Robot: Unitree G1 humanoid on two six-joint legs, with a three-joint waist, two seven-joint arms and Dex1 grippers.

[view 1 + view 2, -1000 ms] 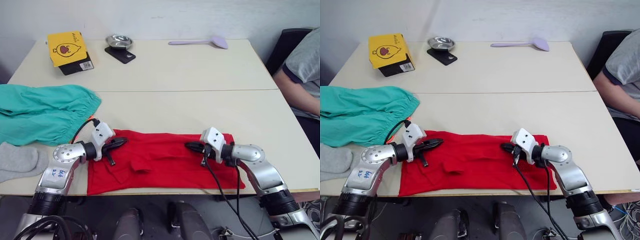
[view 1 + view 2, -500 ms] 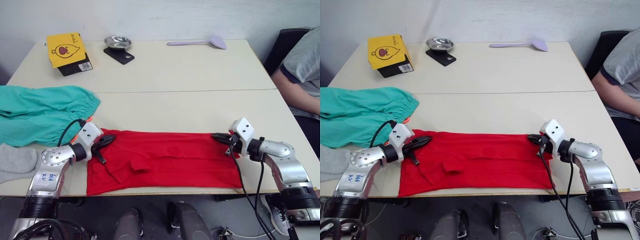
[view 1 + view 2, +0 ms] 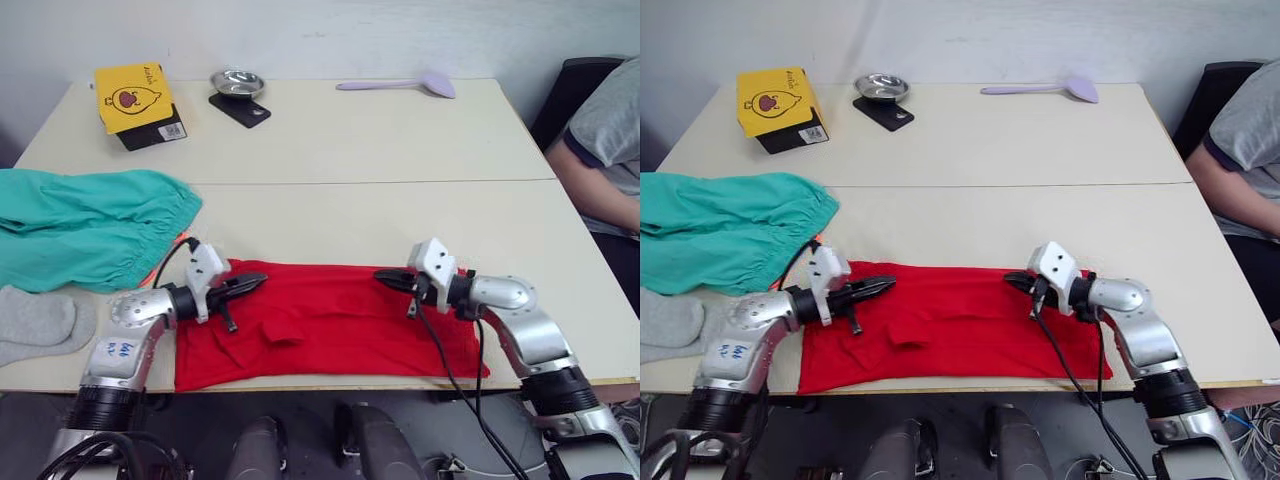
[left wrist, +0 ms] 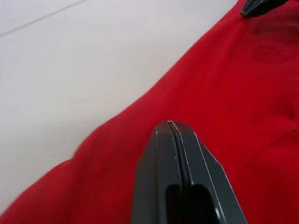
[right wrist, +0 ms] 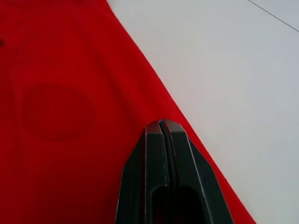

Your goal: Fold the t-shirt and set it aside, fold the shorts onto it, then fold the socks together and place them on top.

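The red t-shirt (image 3: 330, 322) lies as a long folded strip along the table's near edge. My left gripper (image 3: 257, 281) is shut and rests low over the shirt's upper left part, pointing right. My right gripper (image 3: 381, 276) is also shut, over the shirt's upper edge right of the middle, pointing left. In the left wrist view the shut fingertips (image 4: 169, 124) lie over red cloth, with nothing seen between them. The right wrist view shows the same at the shirt's edge (image 5: 161, 122). The teal-green shorts (image 3: 90, 225) lie at the left, and the grey socks (image 3: 35, 322) near the left front corner.
At the table's far side are a yellow box (image 3: 134, 98), a metal bowl (image 3: 237, 82) behind a black flat item (image 3: 240, 108), and a purple spatula (image 3: 400, 84). A seated person (image 3: 605, 150) is at the right edge.
My right gripper has slid left from the shirt's right end toward its middle. My left gripper has slid right along the shirt's upper edge. Both stayed shut.
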